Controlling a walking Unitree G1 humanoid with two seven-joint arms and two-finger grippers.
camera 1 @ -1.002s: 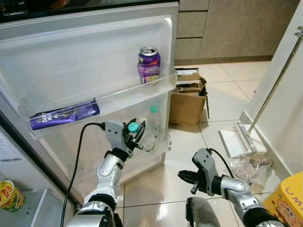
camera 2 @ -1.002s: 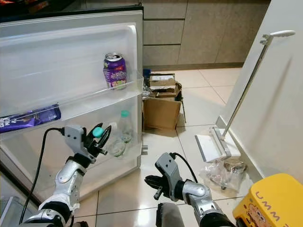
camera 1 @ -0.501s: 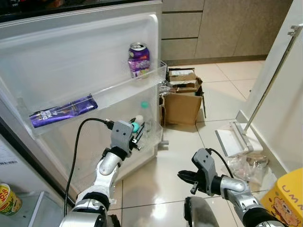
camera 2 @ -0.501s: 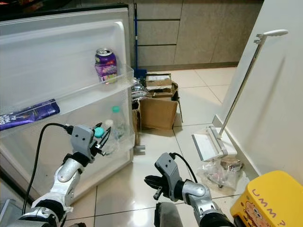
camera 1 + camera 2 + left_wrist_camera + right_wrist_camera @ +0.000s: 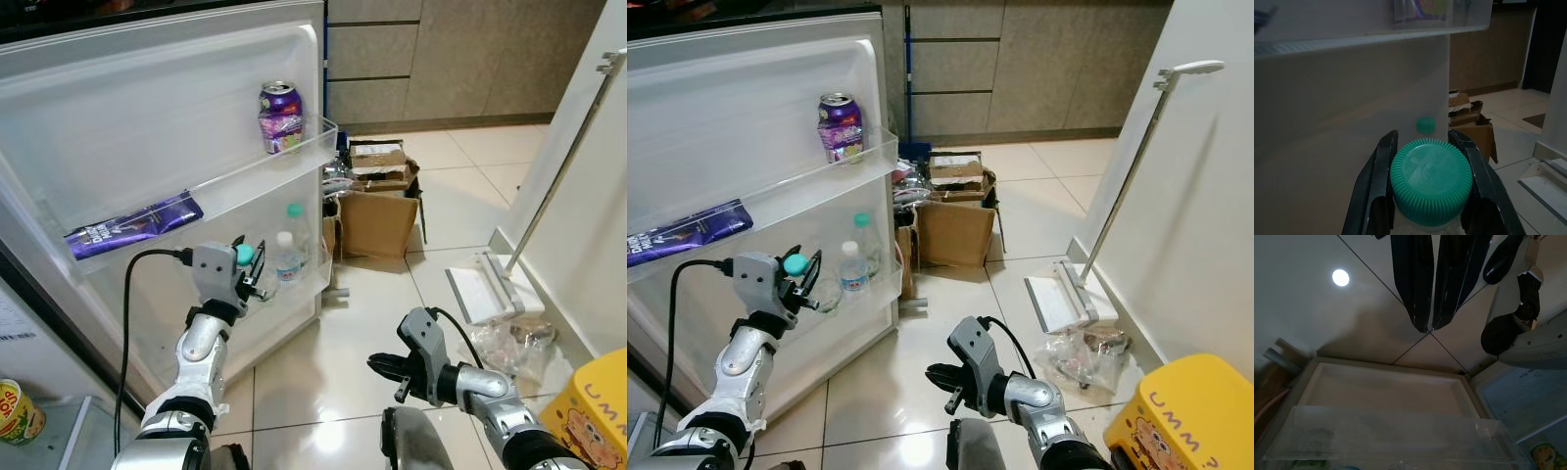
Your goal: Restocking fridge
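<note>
My left gripper (image 5: 247, 260) is shut on a clear bottle with a teal cap (image 5: 1431, 181), held against the front of the fridge door's lower shelf (image 5: 312, 284). In that shelf stand a white-capped bottle (image 5: 286, 258) and a teal-capped bottle (image 5: 295, 213), just right of the gripper. A purple can (image 5: 280, 116) stands on the upper door shelf, and a purple packet (image 5: 132, 223) lies at its left end. My right gripper (image 5: 384, 367) hangs low over the tiled floor, fingers (image 5: 1420, 293) shut with nothing in them.
An open cardboard box (image 5: 377, 206) sits on the floor right of the door. A white floor mop (image 5: 490, 289), a crumpled plastic bag (image 5: 514, 343) and a yellow bin (image 5: 598, 411) lie to the right. A yellow tin (image 5: 18, 406) is at lower left.
The fridge door has swung a little. My left gripper, still holding the bottle, now sits further left of the two shelf bottles. The right arm is unchanged.
</note>
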